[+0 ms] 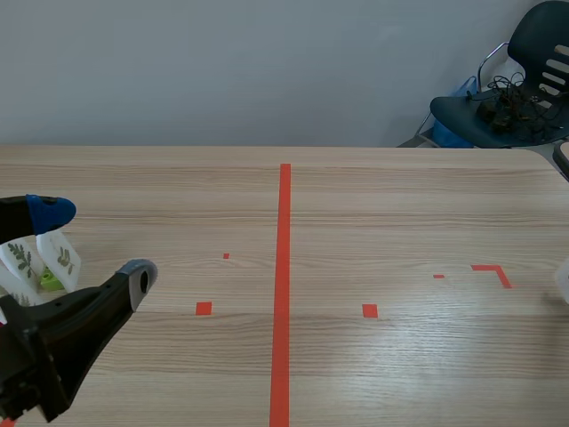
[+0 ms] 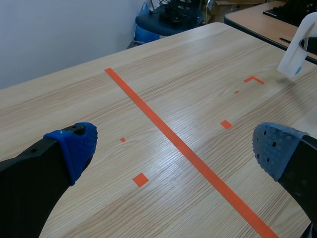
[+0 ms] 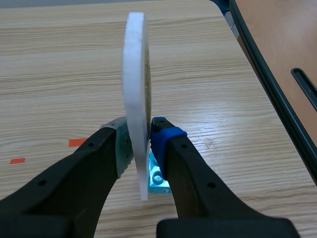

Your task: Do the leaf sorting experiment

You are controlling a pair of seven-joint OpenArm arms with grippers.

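My right gripper (image 3: 140, 141) is shut on a round white disc (image 3: 134, 74), held upright and seen edge-on, with something brownish on its right face. Just below the disc, between the fingers, a light blue holder (image 3: 157, 177) sits on the table. The left wrist view shows this same disc (image 2: 296, 47) far off to the right. Only a white sliver (image 1: 564, 280) shows at the scene view's right edge. My left gripper (image 1: 93, 245) hangs open over the table's left side, nothing between its fingers (image 2: 74, 144). Behind it, white leaf discs (image 1: 36, 258) stand in a green holder (image 1: 51, 281).
An orange-red tape line (image 1: 284, 285) runs down the middle of the wooden table. A dark chair (image 1: 507, 98) loaded with cables stands beyond the far right corner. Another table (image 3: 277, 49) lies close past the right edge.
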